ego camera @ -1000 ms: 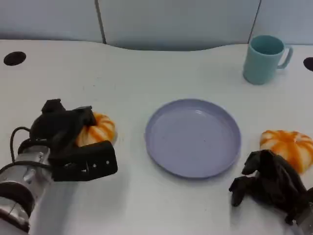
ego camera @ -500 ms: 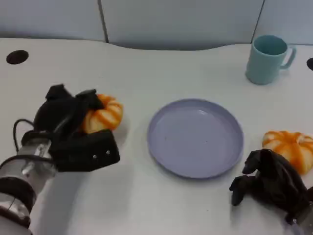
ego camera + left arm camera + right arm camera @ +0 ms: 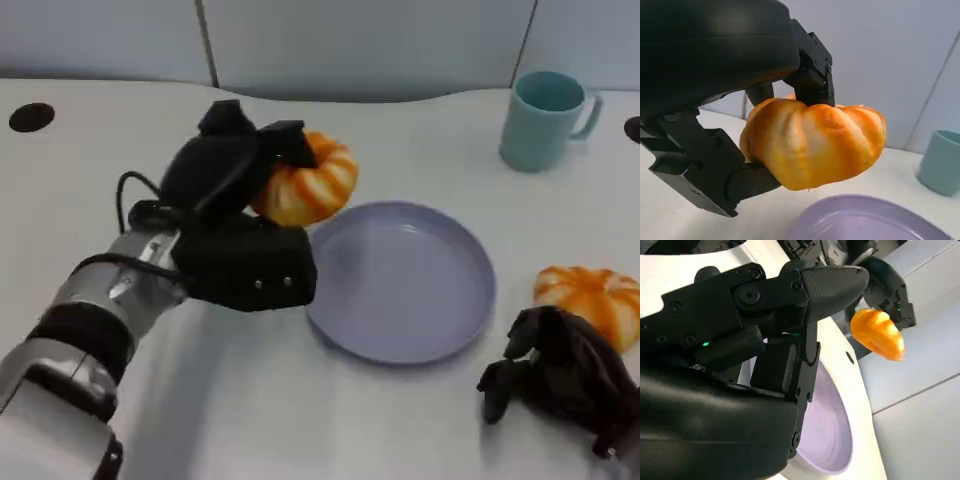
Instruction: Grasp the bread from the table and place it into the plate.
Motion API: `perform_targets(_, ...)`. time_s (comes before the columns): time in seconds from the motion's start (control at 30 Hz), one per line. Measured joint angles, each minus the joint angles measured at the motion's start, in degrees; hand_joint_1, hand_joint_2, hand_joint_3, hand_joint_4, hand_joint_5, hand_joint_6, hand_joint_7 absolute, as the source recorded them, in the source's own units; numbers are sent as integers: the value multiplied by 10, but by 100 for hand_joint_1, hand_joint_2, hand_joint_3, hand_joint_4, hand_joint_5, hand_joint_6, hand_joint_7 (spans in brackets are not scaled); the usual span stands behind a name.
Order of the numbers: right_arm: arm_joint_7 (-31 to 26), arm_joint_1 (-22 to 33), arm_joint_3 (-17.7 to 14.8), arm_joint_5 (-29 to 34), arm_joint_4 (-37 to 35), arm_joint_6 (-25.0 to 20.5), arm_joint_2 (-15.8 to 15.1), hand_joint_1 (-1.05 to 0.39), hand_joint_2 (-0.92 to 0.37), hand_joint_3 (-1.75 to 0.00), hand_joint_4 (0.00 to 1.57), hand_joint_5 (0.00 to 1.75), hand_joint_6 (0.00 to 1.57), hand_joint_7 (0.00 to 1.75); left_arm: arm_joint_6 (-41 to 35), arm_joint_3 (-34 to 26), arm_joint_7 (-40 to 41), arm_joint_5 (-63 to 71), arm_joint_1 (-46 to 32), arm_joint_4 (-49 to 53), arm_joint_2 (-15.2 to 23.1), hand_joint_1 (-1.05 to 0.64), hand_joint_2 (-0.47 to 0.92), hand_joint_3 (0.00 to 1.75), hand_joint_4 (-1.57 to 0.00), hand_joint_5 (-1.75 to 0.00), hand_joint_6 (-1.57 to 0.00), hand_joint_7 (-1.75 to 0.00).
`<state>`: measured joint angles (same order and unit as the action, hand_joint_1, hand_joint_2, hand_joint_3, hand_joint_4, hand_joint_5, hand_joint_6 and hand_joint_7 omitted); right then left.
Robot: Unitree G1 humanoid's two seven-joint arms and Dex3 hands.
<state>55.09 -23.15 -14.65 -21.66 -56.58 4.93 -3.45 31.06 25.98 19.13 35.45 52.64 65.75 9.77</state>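
the bread roll [image 3: 308,180], which lay on the table at the left a second ago, is now lifted clear of the surface and has been carried rightwards and farther back, to just beside the far-left rim of the lilac plate [image 3: 470,330]. it is gripped by the left hand [image 3: 235,215], whose fingers [image 3: 812,70] are closed over its top and underside, as is seen plainly in the left wrist view. the grasp is thus judged done, and only the short carry over the plate and the release are left. the right hand [image 3: 560,375] hovers above the table at the near right with fingers curled in and nothing held, beside a second bread roll [image 3: 590,300]. a teal mug [image 3: 545,120] is seen at the far right.
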Motion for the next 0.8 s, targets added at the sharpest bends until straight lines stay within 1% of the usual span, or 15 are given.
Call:
perform_targets(0.07, 0, 0, 0, 0, 0, 1, 0, -55, -92, -21, 157, 67, 157, 43, 8, 2, -13, -1, 9, 2, -8, -27, 52, 132, -97, -175, -80, -175)
perform_targets(0.13, -3, 0, 0, 1, 0, 4, 0, -55, -92, -21, 157, 67, 157, 44, 17, 3, -31, -2, 17, 5, -19, -28, 51, 134, -98, -175, -81, -175)
perform_targets(0.23, -5, 0, 1, 1, 0, 8, 1, -56, -92, -23, 157, 67, 157, 44, 24, 5, -53, -2, 23, 10, -39, -35, 52, 135, -99, -175, -82, -175)
perform_targets(0.27, -5, 0, 2, 1, 0, 10, 1, -57, -92, -22, 157, 67, 157, 44, 24, 5, -60, -2, 24, 12, -45, -35, 48, 139, -101, -175, -84, -175)
perform_targets(0.33, -5, 0, 4, 1, 0, 11, 1, -57, -92, -21, 157, 67, 157, 45, 26, 8, -65, -2, 24, 17, -55, -35, 46, 141, -101, -175, -85, -175)
perform_targets(0.37, -6, 0, 5, 1, 0, 11, 1, -56, -92, -22, 157, 67, 157, 44, 30, 10, -66, -1, 24, 20, -59, -35, 41, 145, -102, -175, -87, -175)
perform_targets(0.5, -5, 0, 7, 1, 0, 11, 1, -55, -92, -23, 157, 66, 157, 44, 33, 20, -79, 0, 26, 31, -69, -33, 35, 149, -104, -175, -88, -175)
perform_targets(0.53, -5, 0, 7, 1, 0, 11, 1, -55, -92, -23, 157, 66, 157, 44, 33, 23, -79, 1, 26, 34, -72, -33, 35, 149, -104, -175, -88, -175)
perform_targets(0.6, -5, 0, 8, 1, 1, 8, 1, -55, -92, -23, 157, 66, 157, 44, 32, 27, -80, 2, 26, 36, -77, -39, 39, 151, -104, -175, -87, -175)
perform_targets(0.73, -8, 1, 12, 1, 7, 2, 1, -54, -92, -24, 157, 66, 157, 44, 22, 40, -101, 7, 26, 42, -85, -41, 44, 150, -102, -175, -85, -175)
perform_targets(0.77, -8, 2, 12, 1, 8, 2, 1, -54, -92, -24, 157, 66, 157, 43, 21, 42, -107, 8, 26, 44, -87, -41, 43, 152, -101, -175, -83, -174)
perform_targets(0.8, -8, 2, 13, 0, 9, 2, 1, -54, -92, -24, 157, 66, 157, 43, 19, 42, -113, 8, 26, 45, -88, -40, 43, 151, -98, -171, -82, -167)
